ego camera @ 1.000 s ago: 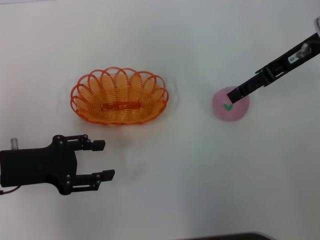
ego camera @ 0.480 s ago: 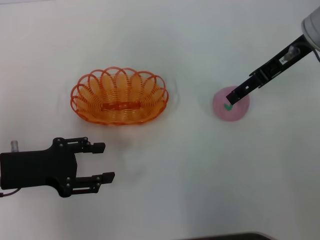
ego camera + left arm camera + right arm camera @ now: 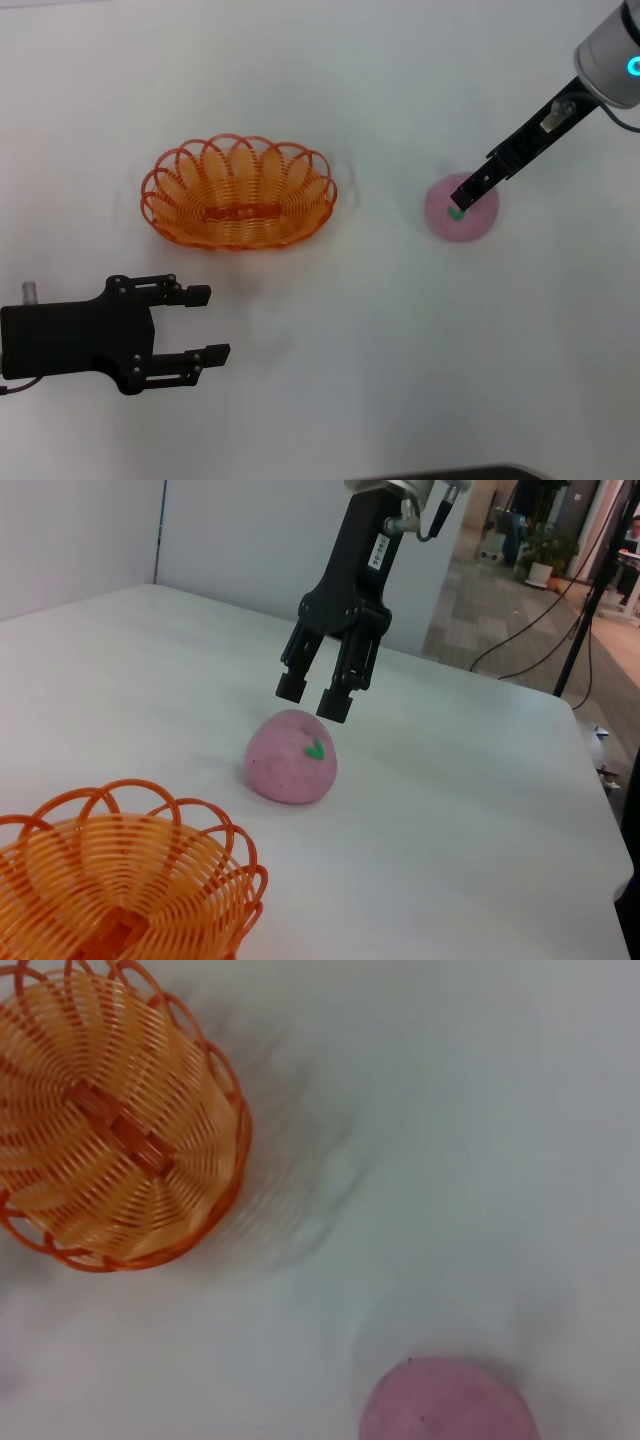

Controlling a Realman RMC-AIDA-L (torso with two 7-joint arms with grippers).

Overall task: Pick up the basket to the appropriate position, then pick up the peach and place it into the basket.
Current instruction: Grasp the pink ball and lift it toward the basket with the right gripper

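Note:
The orange wire basket point(image 3: 240, 195) stands on the white table, left of centre, and also shows in the left wrist view point(image 3: 120, 880) and the right wrist view point(image 3: 110, 1120). The pink peach point(image 3: 460, 215) lies to its right on the table, its green leaf mark up point(image 3: 292, 758) point(image 3: 445, 1405). My right gripper point(image 3: 466, 190) hangs just above the peach; in the left wrist view point(image 3: 313, 697) its fingers are apart and empty. My left gripper point(image 3: 205, 322) is open and empty, low near the table's front left, in front of the basket.
The white table point(image 3: 330, 330) lies bare between basket and peach. The table's far edge point(image 3: 560, 695) drops off behind the peach in the left wrist view. A dark edge point(image 3: 450, 472) runs along the front.
My right arm's wrist has swung up and inward, steepening over the peach; its fingertips stay just above the peach. The peach, basket and left arm have not moved.

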